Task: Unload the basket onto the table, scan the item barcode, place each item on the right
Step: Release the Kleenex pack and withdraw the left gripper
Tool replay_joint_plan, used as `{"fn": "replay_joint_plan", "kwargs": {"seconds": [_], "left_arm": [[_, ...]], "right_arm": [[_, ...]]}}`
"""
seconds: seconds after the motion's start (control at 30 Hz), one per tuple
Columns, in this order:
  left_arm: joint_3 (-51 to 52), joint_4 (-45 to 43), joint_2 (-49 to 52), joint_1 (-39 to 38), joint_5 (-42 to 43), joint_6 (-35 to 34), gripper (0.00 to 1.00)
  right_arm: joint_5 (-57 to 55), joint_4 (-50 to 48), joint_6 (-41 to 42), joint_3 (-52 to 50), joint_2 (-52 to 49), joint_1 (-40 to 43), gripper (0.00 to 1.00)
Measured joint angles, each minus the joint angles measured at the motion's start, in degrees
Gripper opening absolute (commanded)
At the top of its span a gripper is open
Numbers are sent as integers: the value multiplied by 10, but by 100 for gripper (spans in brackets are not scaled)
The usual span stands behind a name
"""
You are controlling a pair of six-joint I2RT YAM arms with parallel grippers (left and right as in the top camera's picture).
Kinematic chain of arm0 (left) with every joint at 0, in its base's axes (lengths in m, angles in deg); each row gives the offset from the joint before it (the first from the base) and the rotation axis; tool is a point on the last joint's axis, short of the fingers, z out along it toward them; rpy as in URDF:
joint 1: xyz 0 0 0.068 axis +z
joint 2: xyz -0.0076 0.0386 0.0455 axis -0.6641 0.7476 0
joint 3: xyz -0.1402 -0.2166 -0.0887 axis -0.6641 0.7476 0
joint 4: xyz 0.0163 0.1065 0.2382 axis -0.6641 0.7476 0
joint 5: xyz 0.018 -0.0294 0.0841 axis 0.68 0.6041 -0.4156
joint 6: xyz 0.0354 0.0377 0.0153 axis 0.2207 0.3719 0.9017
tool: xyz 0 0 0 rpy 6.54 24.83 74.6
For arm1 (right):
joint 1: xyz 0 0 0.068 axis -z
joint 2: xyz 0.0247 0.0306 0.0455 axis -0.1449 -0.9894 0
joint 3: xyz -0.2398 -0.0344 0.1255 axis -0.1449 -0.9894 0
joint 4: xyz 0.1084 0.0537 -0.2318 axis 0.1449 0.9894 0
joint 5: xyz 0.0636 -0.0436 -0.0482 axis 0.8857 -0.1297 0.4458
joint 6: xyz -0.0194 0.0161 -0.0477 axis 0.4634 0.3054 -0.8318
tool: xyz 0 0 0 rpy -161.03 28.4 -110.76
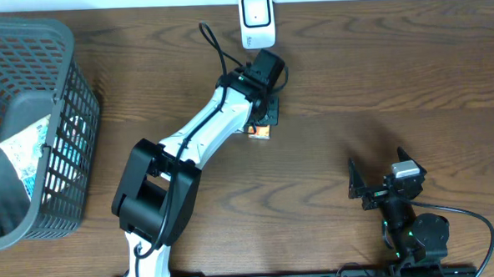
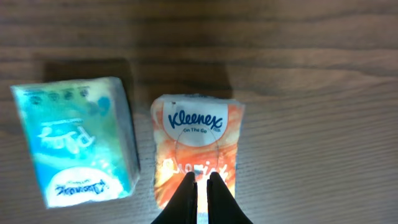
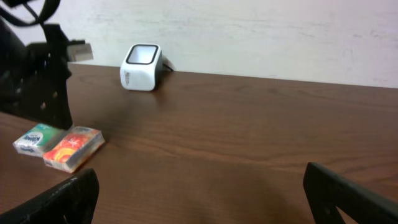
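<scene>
Brown wood-grain desk (image 1: 395, 82), pale wall behind. White scanner (image 1: 256, 19) stands at the middle of the far edge, and a grey mesh basket (image 1: 76, 138) sits at the left edge. The Kleenex pack (image 2: 196, 146), orange, lies flat a little in from the far edge, in front of the scanner, with a teal tissue pack (image 2: 78, 140) just beside it. Left gripper (image 2: 202, 183): fingers pressed almost together, tips above the pack, not yet down at it. They do not nip the wrapper. Right gripper (image 3: 199, 180): fingers spread wide, empty, parked near the front edge. Judged step: approaching the pack to pick it, scan not yet done. Next move calls for opening the fingers and lowering them around the orange pack, then turning the barcode to the scanner window.
</scene>
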Motion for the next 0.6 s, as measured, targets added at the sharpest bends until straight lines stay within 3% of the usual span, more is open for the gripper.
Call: {"fn": "replay_joint_plan", "kwargs": {"seconds": [0.33,0.53,0.6], "left_arm": [[64,-60,0,0,6,2,8],[58,-38,-9,7,7,17,8],[38,-10,-27,18,9,31,17]], "right_arm": [[0,0,0,0,0,0,99],[0,0,0,0,0,0,99],[0,0,0,0,0,0,99]]}}
